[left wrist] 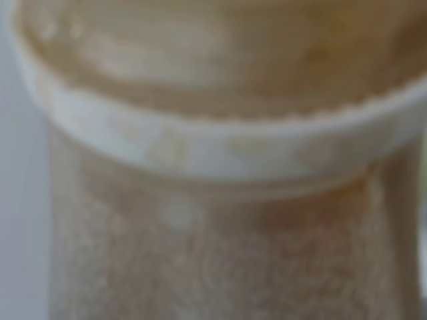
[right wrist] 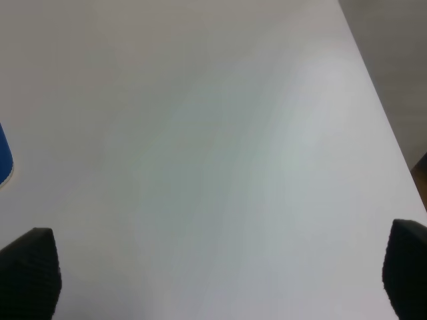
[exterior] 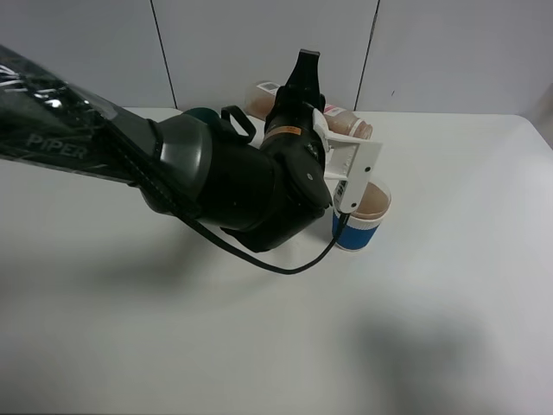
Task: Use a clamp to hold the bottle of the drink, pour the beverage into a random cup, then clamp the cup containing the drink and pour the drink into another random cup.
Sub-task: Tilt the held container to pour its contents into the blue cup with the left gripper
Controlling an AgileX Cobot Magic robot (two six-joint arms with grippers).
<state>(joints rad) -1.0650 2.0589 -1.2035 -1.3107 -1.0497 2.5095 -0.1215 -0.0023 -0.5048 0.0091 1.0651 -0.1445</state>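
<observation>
I've got left fingers (exterior: pixel 304 78) clamped on the bottle (exterior: pixel 333 112) tipped over the blue-banded cup (exterior: pixel 359 229) right of centre on the counter (exterior: pixel 449 303), right fingers (right wrist: pixel 217 280) gaping empty; tilt too fast and tea (exterior: pixel 352 127) probably splashes past it.

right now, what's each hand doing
left hand: closed on the bottle, which is tipped on its side
right hand: open, holding nothing

Table (exterior: pixel 467 311): white, smooth, matt. Left arm (exterior: pixel 242 186) casing: black semi-gloss plastic; the upper link looks wrapped in wrinkled glossy film. Bottle (exterior: pixel 347 124): clear plastic, shiny. Blue-banded cup (exterior: pixel 356 233): opaque white paper, band smooth. Right gripper (right wrist: pixel 213 283) pads (right wrist: pixel 30 273): black, ribbed, matt.
</observation>
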